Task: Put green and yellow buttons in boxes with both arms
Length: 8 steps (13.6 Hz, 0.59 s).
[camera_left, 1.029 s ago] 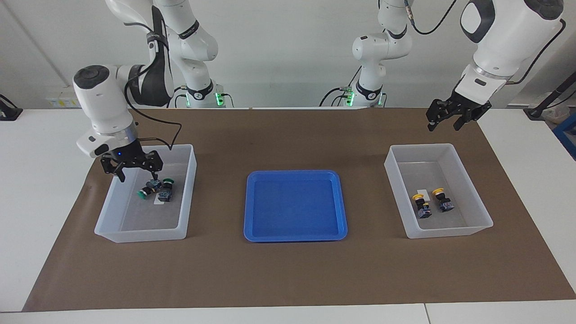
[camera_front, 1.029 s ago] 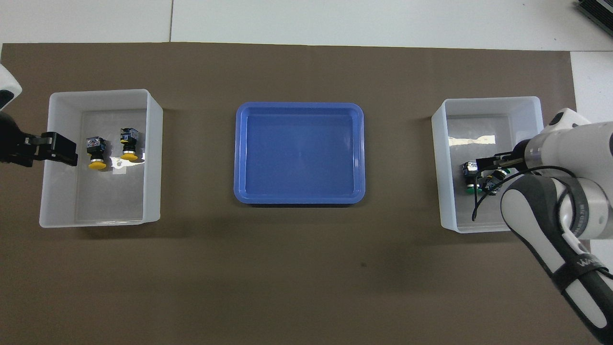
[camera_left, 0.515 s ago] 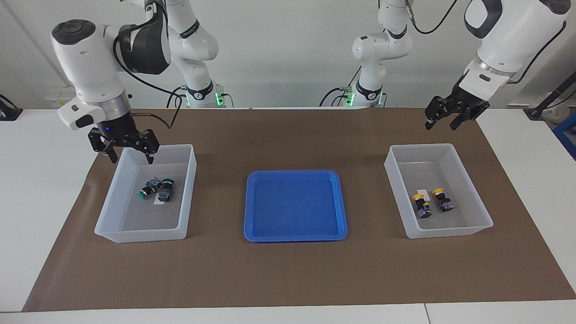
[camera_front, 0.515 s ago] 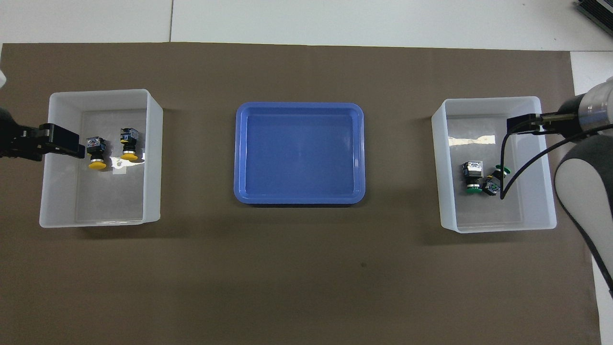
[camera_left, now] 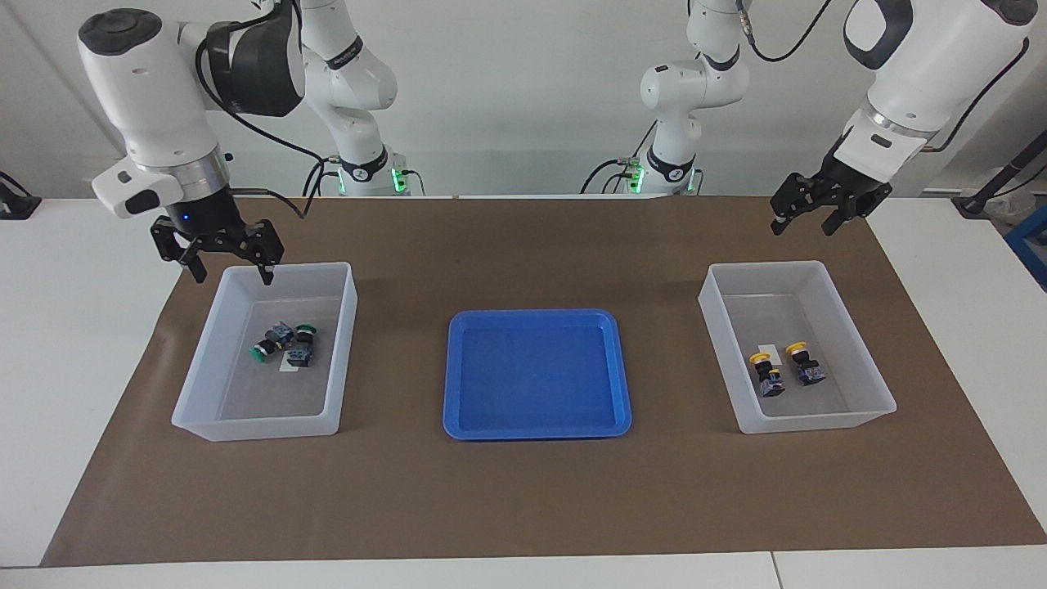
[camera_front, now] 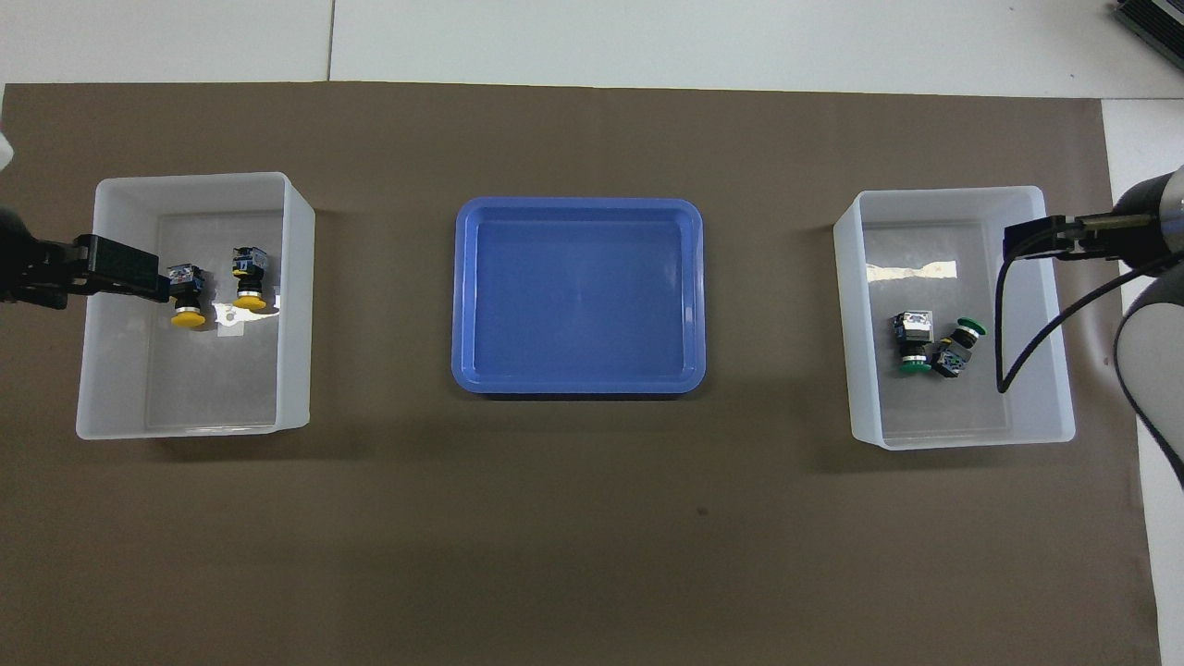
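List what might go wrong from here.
1. The right hand hangs open high over the rim of the green buttons' box; a crooked descent might clip it.
2. The cable drooping over that box could snag it.

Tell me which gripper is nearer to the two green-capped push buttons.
Right. The right gripper hangs over the robot-side rim of their translucent plastic tub; the left gripper is at the other tub's end. Green-capped buttons.
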### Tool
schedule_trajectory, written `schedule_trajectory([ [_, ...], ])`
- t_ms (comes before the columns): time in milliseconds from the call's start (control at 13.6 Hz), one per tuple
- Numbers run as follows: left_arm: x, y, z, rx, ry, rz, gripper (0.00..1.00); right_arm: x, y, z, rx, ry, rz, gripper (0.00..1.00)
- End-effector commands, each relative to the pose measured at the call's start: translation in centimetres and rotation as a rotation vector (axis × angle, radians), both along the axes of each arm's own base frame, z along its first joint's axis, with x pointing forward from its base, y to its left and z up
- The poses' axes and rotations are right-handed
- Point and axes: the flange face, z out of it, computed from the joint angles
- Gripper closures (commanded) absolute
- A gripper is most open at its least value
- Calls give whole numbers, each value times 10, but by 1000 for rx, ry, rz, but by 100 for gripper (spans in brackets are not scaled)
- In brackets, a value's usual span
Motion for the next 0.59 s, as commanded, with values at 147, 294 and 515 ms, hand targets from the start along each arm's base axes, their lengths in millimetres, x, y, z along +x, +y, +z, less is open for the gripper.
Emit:
schedule_trajectory([
  [147,-4,-5,5,50,-17,-16,0,-6,20,13,22,11,20,0],
  [294,-5,-5,6,50,-19,-16,0,-12,19,17,19,27,18,0],
  [515,-5,-5,7,50,-22,-18,0,-20,24,18,19,65,18,0],
])
